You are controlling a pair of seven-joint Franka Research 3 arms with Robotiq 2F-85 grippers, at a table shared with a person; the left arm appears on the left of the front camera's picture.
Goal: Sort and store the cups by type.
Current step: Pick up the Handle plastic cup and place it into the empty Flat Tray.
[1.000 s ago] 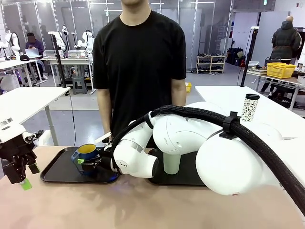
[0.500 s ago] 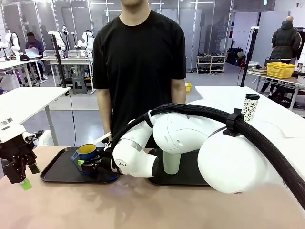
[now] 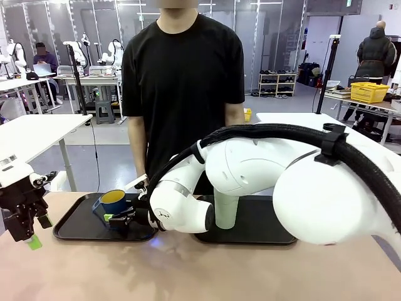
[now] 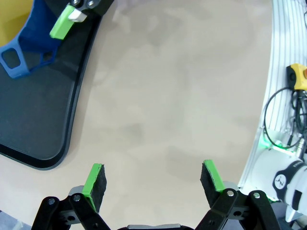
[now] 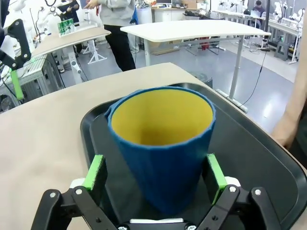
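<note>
The right claw stands wide, its green pads flanking the dark blue mug without visibly pressing it; the mug, yellow inside, sits on the left black tray. Beside it, on a second black tray, the pale green tumbler stands upright behind the white arm. At the counter's left end, the left claw hangs wide and empty over bare counter. A person in black stands at the far side.
</note>
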